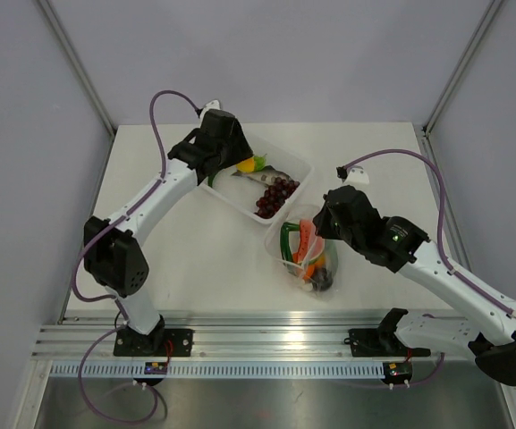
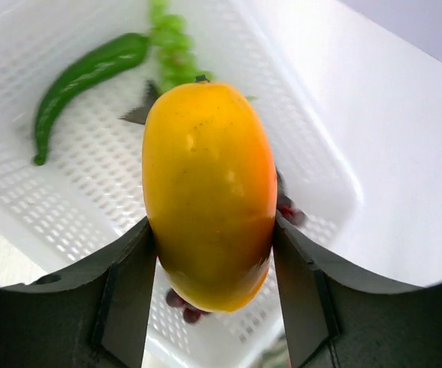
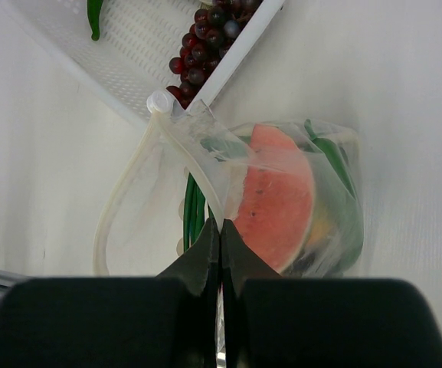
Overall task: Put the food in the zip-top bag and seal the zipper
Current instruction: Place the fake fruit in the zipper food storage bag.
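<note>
The left claw (image 2: 211,264) was clenched on a yellow-orange fruit (image 2: 205,176), with one of its fingers (image 2: 132,299) on each side of the lower half; the fruit hung over the white tray (image 2: 312,176). The fruit looked smooth, hard and light, so it would likely slip if the squeeze were weak; its fat middle seemed the best place to hold it, and the fingers sat just below that. In the left wrist view its long way ran from 12 o'clock to 6 o'clock, with a small dark tip at 12; behind it in the tray lay a green pepper (image 2: 83,77), toward 10 o'clock.

The right claw (image 3: 219,230) was squeezed shut on the thin edge of the zip-top bag (image 3: 205,153), holding its mouth up. The bag lay on the table (image 3: 404,115), at 5 o'clock from the tray in the top view. It looked soft, crinkly and floppy, so it would likely fold shut if let go; the thicker zipper (image 3: 117,199) strip seemed the safest place to pinch. In the right wrist view the mouth gaped toward 9 o'clock and the bag's long way ran from 9 to 3; a watermelon slice (image 3: 278,199) sat inside, toward 3 o'clock; dark grapes (image 3: 205,46) lay in the tray at 12 o'clock.
</note>
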Robot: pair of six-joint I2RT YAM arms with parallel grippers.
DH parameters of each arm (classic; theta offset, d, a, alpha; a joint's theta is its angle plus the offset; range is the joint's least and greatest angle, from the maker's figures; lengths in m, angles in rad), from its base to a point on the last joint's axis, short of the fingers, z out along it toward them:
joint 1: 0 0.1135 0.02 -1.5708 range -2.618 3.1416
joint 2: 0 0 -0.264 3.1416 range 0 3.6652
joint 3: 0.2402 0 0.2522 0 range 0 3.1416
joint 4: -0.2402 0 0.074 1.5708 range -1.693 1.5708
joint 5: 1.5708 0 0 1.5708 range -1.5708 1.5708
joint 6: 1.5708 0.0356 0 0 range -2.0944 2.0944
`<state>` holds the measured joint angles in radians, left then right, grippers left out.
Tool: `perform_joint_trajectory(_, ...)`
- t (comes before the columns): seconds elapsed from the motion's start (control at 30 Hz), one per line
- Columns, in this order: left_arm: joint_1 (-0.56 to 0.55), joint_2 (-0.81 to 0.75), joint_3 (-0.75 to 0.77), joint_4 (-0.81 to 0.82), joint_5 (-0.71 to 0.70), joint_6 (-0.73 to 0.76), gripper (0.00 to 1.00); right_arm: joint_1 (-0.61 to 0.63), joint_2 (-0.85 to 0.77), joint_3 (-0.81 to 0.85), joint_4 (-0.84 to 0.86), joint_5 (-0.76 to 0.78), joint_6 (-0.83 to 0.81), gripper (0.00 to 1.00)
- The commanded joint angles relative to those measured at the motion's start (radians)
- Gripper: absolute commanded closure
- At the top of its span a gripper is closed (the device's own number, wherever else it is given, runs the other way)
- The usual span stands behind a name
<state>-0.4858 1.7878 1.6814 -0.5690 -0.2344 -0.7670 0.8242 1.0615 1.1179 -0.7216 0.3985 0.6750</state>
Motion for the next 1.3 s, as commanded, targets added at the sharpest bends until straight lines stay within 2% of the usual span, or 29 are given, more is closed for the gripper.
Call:
perform_joint_trajectory(0.0,-0.037,-0.123,-0.084,0.153,0.182,0.153,1.0,-0.005,-0.011,0.013,0.036,0.005,-0.008,1.0)
perform_joint_trajectory(0.13,-0.091,-0.211,-0.138,0.098,0.269,0.219,1.0,-0.005,-0.014,0.014,0.036,0.005,-0.003,1.0)
perform_joint_trajectory(0.27,-0.213,-0.3,-0.184,0.052,0.296,0.259,1.0,-0.005,-0.014,0.016,0.031,0.005,0.001,1.0)
perform_joint_trajectory(0.53,-0.339,-0.459,-0.327,0.09,0.342,0.224,1.0,-0.005,-0.006,0.019,0.039,0.0,0.003,1.0)
perform_joint_trajectory(0.8,-0.384,-0.43,-0.4,0.164,0.492,0.169,1.0,-0.005,-0.014,0.026,0.037,-0.001,0.009,1.0)
perform_joint_trajectory(1.23,-0.422,-0.275,-0.397,0.175,0.465,0.14,1.0,-0.005,-0.032,0.025,0.034,-0.013,0.026,1.0)
perform_joint_trajectory(1.27,-0.424,-0.268,-0.387,0.178,0.461,0.138,0.91,-0.004,-0.032,0.025,0.034,-0.013,0.026,1.0)
